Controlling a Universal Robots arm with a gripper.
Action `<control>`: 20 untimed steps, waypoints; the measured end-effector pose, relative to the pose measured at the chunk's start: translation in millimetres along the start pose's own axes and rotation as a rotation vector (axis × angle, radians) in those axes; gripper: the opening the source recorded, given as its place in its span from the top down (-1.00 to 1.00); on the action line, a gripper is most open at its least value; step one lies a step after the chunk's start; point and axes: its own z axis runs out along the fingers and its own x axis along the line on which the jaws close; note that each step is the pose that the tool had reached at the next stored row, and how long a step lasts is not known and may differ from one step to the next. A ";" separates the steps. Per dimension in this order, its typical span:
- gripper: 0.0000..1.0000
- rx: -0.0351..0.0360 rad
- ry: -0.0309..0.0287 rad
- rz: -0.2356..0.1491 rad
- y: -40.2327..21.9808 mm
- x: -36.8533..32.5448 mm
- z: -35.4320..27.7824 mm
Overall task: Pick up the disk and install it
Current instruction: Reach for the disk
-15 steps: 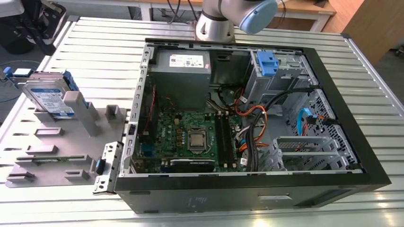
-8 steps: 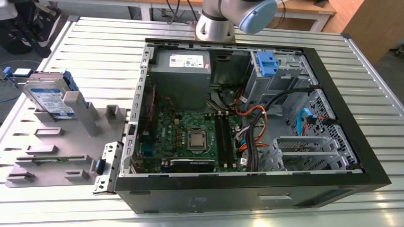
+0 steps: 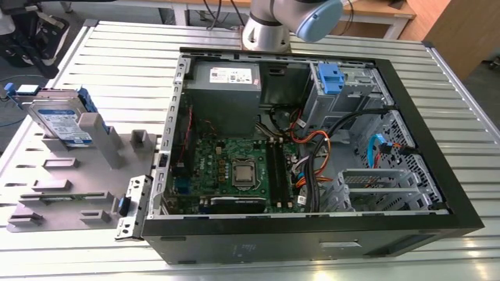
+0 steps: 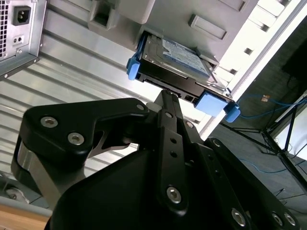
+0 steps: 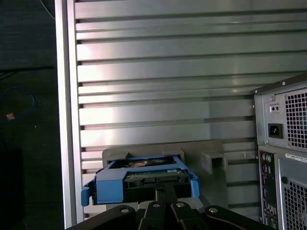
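One disk point(image 3: 61, 120) stands tilted on edge in grey fixture point(image 3: 78, 175), on exterior view's left of open computer case point(image 3: 297, 231). Labelled face is turned upward, blue rails run along its edges. Fixture lies on slatted metal worktop point(image 3: 125, 58), just beside case. Arm point(image 3: 281, 23) rises past case's far wall. In both wrist views hand point(image 4: 165, 93) point(image 5: 160, 190) points toward disk, black fingers pressed together, gripping nothing, case's vented back panel near it.
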 end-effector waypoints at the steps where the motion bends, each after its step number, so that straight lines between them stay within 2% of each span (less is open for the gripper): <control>1: 0.79 0.0000 0.0001 0.000 -1.1 0.7 0.9; 11: 0.79 0.0005 0.0003 0.000 -10.3 8.6 8.7; 20: 0.79 0.0015 0.0020 0.000 -12.0 14.0 15.8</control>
